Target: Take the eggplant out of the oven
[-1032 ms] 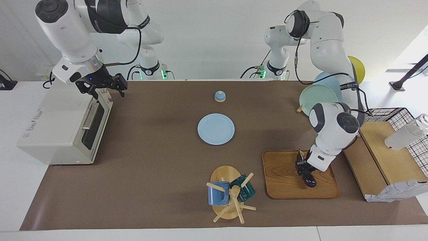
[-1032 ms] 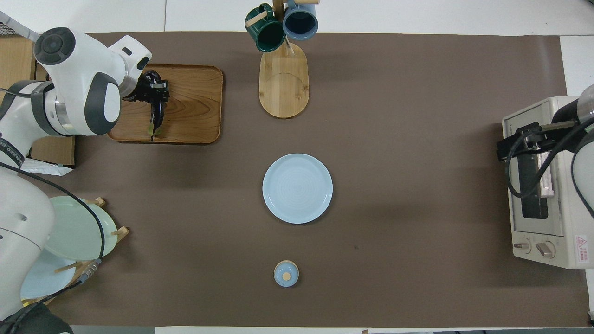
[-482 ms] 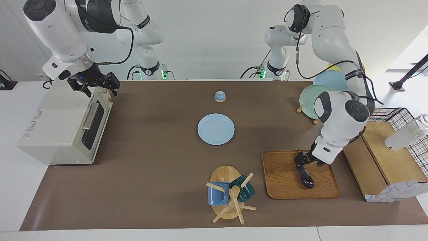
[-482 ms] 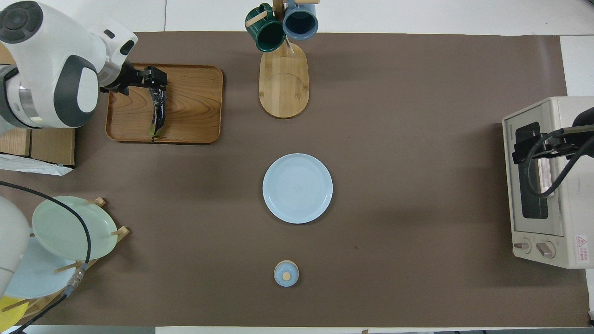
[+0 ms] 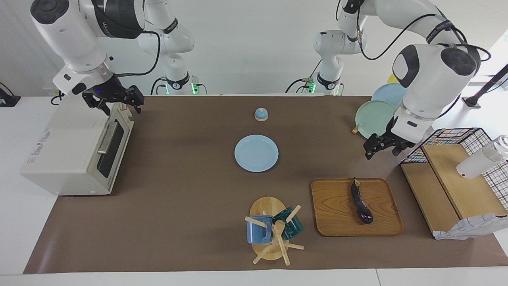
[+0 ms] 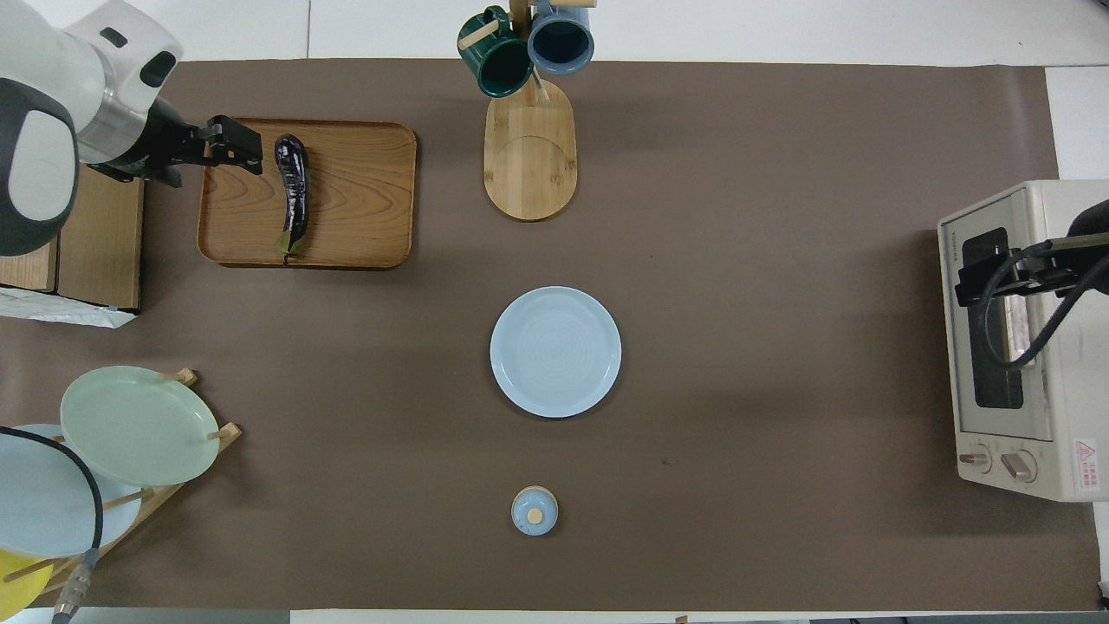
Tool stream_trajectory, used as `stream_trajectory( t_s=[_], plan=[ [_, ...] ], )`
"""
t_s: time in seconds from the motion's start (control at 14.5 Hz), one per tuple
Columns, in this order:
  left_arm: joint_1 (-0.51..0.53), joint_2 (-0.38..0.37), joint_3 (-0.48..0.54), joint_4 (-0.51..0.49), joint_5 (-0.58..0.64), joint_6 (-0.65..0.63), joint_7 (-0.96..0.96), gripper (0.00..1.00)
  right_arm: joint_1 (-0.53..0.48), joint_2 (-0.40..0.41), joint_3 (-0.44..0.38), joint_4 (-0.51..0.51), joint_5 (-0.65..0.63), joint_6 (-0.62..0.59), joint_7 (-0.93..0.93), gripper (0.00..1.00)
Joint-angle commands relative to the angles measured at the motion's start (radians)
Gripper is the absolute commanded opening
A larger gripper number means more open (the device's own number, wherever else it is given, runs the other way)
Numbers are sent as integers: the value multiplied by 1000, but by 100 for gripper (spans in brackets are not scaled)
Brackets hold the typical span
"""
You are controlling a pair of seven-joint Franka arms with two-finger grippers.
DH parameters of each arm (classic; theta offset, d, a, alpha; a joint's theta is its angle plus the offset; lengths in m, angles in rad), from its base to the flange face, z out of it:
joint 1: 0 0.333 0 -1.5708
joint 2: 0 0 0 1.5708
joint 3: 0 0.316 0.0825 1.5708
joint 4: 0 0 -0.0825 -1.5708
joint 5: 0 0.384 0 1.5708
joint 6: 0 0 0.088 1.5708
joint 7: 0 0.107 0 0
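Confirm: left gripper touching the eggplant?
Apart. The facing view shows the left gripper raised with bare table between it and the eggplant, which lies alone on the wooden tray.

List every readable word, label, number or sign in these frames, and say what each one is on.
Nothing can be read for certain.
Oven: a short dark word at the top of its front, too small to read.
Oven, beside the knobs: a red-and-white warning sticker with a triangle sign; its text is too small.
Oven top: a faint label, blurred.
Right arm: white lettering on a black band, unreadable.
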Motion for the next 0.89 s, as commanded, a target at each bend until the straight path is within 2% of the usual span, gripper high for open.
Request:
stream_trajectory(
  t_s=[0.0, 0.21, 0.34, 0.48, 0.62, 0.83],
  plan=[
    [-6, -119, 1, -97, 22, -61, -14, 100, -7, -24, 2, -30, 22, 14, 4, 100],
    [-18, -178, -1, -100, 21, -182, -11, 100, -14, -24, 2, -30, 22, 14, 4, 100],
    [-18, -204, -1, -119, 21, -215, -9, 100, -12, -24, 2, -30, 22, 14, 4, 100],
    [-17, -236, -1, -180, 21, -195, -11, 100, -12, -24, 2, -30, 22, 14, 4, 100],
    [-3, -250, -4, -227, 18, -105, -3, 100, -12, -24, 2, -30, 22, 14, 4, 100],
    [9, -259, -8, -215, 12, -126, -5, 100, -12, -24, 2, -30, 22, 14, 4, 100]
  ],
)
